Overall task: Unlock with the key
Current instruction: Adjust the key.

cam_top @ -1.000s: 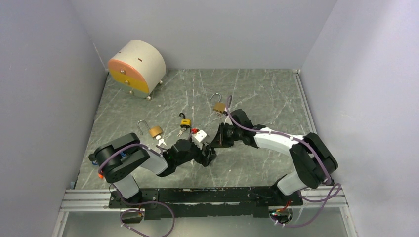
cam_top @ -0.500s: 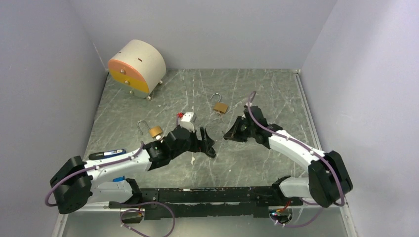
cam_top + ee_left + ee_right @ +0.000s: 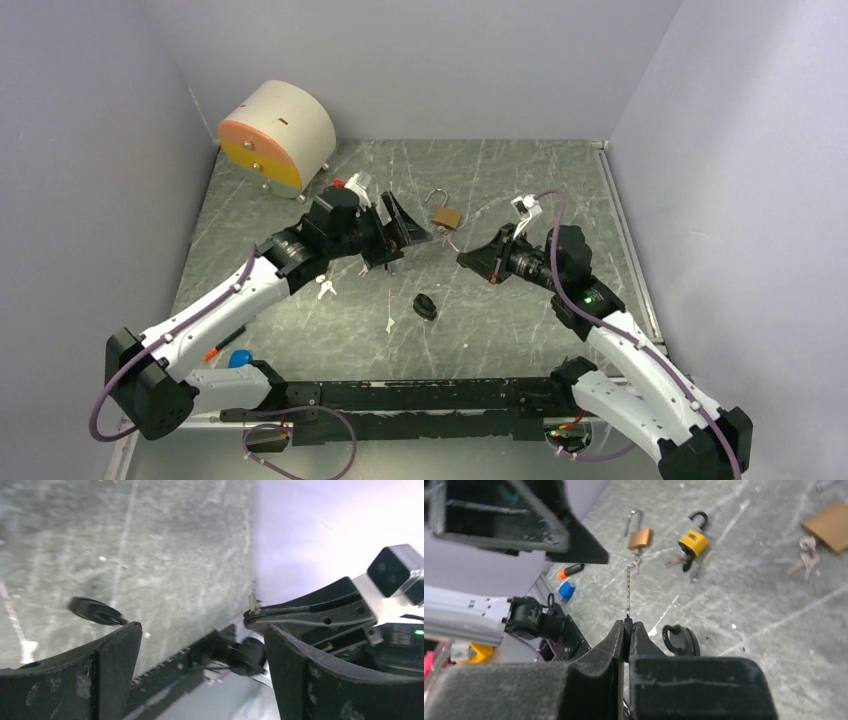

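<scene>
Grey-green veined table, enclosed by pale lilac walls.

Reference item: small black rounded piece, lying flat on the table. What kind of thing it is cannot be told.

Left gripper: raised off the table, beyond the black rounded piece. Fingers spread wide, nothing between them.

Right gripper: raised, beyond and right of the black rounded piece. Fingers pressed together on a slim silver key, whose blade sticks out past the tips.

Brass padlock with raised silver shackle: flat on the table, farther back than the black rounded piece.

Yellow padlock with black shackle and second brass padlock, shackle swung open: both lie beyond the black rounded piece in the right wrist view.

Loose silver keys: left of the black rounded piece.

Cream drum-shaped cabinet with orange and yellow face: far back and left of the black rounded piece.
</scene>
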`<state>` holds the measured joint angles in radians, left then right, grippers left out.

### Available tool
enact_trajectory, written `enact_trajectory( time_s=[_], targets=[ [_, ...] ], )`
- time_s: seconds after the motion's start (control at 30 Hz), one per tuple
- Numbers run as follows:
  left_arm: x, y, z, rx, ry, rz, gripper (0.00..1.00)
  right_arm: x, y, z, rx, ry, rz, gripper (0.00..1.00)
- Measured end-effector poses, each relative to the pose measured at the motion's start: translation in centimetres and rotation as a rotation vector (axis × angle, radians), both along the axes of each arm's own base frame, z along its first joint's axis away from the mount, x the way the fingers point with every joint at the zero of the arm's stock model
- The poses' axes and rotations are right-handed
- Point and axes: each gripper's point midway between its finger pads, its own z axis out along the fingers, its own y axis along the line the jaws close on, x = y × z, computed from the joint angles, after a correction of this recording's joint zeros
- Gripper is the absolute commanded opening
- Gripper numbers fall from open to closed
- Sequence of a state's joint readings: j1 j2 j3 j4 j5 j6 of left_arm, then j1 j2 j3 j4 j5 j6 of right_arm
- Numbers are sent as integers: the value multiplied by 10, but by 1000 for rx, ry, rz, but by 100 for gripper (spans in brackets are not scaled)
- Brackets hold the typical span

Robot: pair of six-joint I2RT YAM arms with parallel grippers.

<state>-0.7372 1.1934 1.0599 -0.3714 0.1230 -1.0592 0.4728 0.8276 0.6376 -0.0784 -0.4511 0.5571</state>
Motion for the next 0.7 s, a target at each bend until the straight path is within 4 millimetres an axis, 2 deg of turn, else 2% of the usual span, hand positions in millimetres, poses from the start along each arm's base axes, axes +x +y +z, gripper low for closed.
enact_trajectory(
  time_s=[0.07, 0.13, 0.27, 0.33, 0.4, 0.63, 0.7],
  targets=[
    [-1, -2, 11, -64, 36, -21, 91, -7, 3, 17, 21, -92, 57, 0],
    [-7, -8, 23, -112, 88, -59, 91, -12, 6, 26, 27, -152, 101, 0],
    [-12, -25, 55, -207, 177, -122, 90, -14, 13, 26, -25, -225, 165, 0],
    [-11, -30, 60, -233, 230, -129, 86, -12, 19, 26, -77, -255, 188, 0],
    [-10, -32, 53, -241, 293, -124, 80, -10, 25, 27, -122, -289, 201, 0],
    [-2, -33, 8, -189, 500, -61, 56, 2, 36, 28, -248, -379, 197, 0],
    [0, -31, 3, -181, 528, -47, 42, 4, 38, 25, -272, -388, 197, 0]
  ],
)
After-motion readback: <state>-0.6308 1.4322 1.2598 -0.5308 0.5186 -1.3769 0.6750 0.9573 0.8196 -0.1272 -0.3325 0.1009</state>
